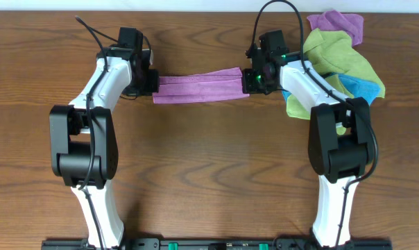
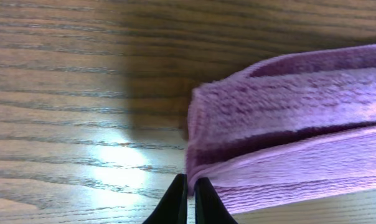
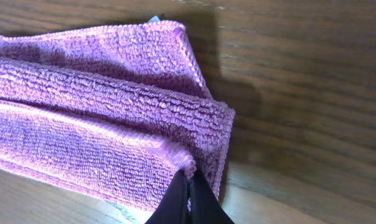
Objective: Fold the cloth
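The lilac-purple cloth (image 1: 199, 88) lies as a long narrow folded strip across the back middle of the wooden table, stretched between my two grippers. My left gripper (image 1: 151, 87) is at its left end. In the left wrist view the black fingertips of that gripper (image 2: 191, 180) are pinched together on the near corner of the cloth (image 2: 287, 124), with only a sliver of a gap. My right gripper (image 1: 251, 82) is at the right end. In the right wrist view the gripper (image 3: 189, 177) is shut on the layered edge of the cloth (image 3: 101, 112).
A heap of other cloths lies at the back right behind the right arm: a second purple cloth (image 1: 341, 24), a lime-green cloth (image 1: 338, 55) and a blue cloth (image 1: 362, 89). Both arm bases stand at the table's front edge.
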You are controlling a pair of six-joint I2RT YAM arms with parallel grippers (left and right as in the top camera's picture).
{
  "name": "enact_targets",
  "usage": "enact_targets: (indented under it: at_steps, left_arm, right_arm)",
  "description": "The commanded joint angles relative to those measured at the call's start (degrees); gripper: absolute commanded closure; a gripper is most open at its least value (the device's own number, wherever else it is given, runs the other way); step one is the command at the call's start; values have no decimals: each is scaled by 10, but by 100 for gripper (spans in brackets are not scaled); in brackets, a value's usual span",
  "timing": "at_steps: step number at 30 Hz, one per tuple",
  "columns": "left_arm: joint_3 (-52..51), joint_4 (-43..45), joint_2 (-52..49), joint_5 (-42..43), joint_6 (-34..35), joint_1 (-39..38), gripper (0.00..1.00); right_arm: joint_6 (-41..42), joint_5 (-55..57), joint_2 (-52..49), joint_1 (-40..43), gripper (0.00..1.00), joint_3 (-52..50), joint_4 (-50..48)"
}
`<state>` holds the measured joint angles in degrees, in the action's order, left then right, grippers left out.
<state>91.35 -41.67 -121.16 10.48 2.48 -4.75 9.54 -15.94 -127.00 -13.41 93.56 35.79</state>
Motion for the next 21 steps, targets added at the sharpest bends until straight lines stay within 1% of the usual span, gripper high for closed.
enact_targets:
  at_steps: [1,2,4,5,7,9,11,16,17,18,19,20,21]
  left_arm:
    - [3,-1,5,-12,-8,6,87]
    - [3,-1,5,-12,-8,6,86]
    - [3,-1,5,-12,-8,6,85]
    - [5,-1,6,-12,-8,6,81]
    - [7,-1,9,-12,-8,6,79]
    - [12,-3,16,-12,-8,6,79]
    - [23,-5,29,-12,-8,6,78]
    - [43,0,77,-12,-8,6,71]
    - [45,3,90,-11,-8,6,70]
    - [46,6,101,-5,-8,6,68]
    - [46,10,113,9,-8,5,68]
    - [45,12,122,29,-8,4,79]
    - [45,13,127,52,-8,2,94]
  right_arm:
    - [-11,27,12,2,96,-5,-13]
    - [-11,26,13,2,85,-5,-19]
    - [-10,26,14,3,54,-5,-35]
    - [-10,26,16,3,49,-4,-42]
    - [-10,26,19,3,38,-1,-47]
    - [-10,26,28,3,34,7,-48]
    - [-10,26,43,3,28,17,-48]
    - [-11,26,78,3,25,34,-52]
    - [-10,26,87,3,27,34,-56]
    - [-11,26,93,3,32,34,-58]
    - [-11,26,99,3,50,34,-61]
    - [-11,26,104,3,82,34,-63]
    - [-10,26,105,3,99,34,-65]
